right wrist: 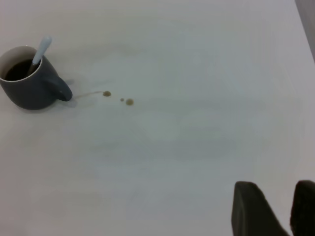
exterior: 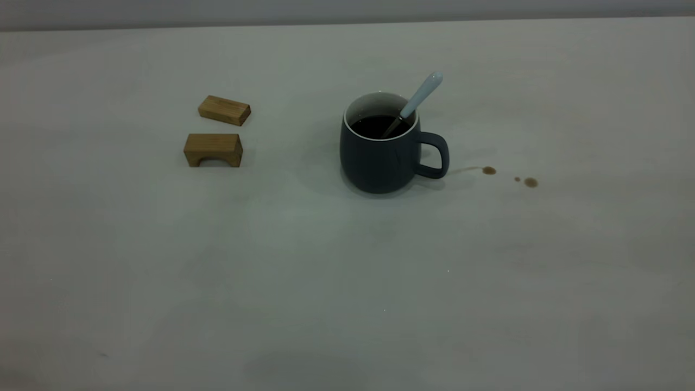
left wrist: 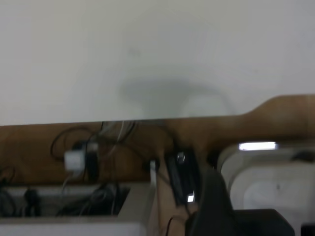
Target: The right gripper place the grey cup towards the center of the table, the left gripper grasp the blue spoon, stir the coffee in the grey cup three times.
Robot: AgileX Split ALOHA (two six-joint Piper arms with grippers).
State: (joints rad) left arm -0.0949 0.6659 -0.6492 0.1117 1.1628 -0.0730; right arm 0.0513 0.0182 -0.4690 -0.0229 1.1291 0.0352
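Note:
The grey cup (exterior: 381,151) stands upright near the middle of the table (exterior: 326,271), its handle pointing right. Dark coffee (exterior: 377,126) fills it. The blue spoon (exterior: 421,96) leans in the cup, bowl sunk in the coffee, pale handle sticking up over the right rim. Neither gripper shows in the exterior view. In the right wrist view the cup (right wrist: 29,81) and spoon (right wrist: 41,50) are far from my right gripper (right wrist: 275,189), which hangs part shut and empty over bare table. My left gripper (left wrist: 216,206) is a dark shape past the table's edge, away from the cup.
Two brown wooden blocks (exterior: 224,110) (exterior: 213,149) lie left of the cup. Small brown drops (exterior: 489,170) (exterior: 530,182) and a faint streak mark the table right of the handle. The left wrist view shows the table edge (left wrist: 123,122) with cables and boxes below.

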